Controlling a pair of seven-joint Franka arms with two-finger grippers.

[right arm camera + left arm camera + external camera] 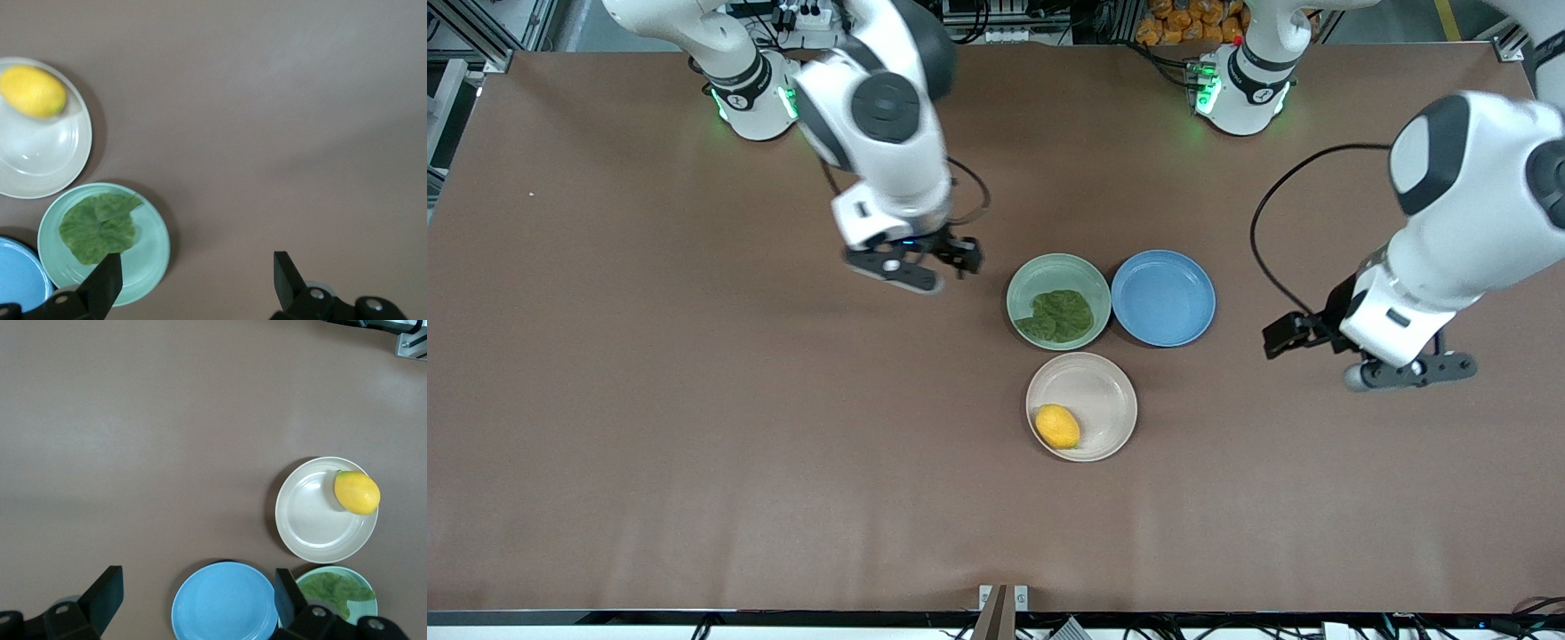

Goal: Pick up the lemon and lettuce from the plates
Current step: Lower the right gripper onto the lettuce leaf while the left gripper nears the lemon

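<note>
The yellow lemon (1056,426) lies at the edge of the beige plate (1096,391). The dark green lettuce (1060,316) lies in the mint green plate (1049,270), which sits farther from the front camera. My right gripper (894,271) is open and empty, over bare table beside the mint plate. My left gripper (1412,372) is open and empty, over bare table toward the left arm's end. The left wrist view shows the lemon (357,492), the beige plate (312,520) and the lettuce (337,589). The right wrist view shows the lemon (32,91) and the lettuce (97,227).
An empty blue plate (1163,298) sits beside the mint plate, toward the left arm's end; it also shows in the left wrist view (225,605). The three plates stand close together on the brown table (694,444).
</note>
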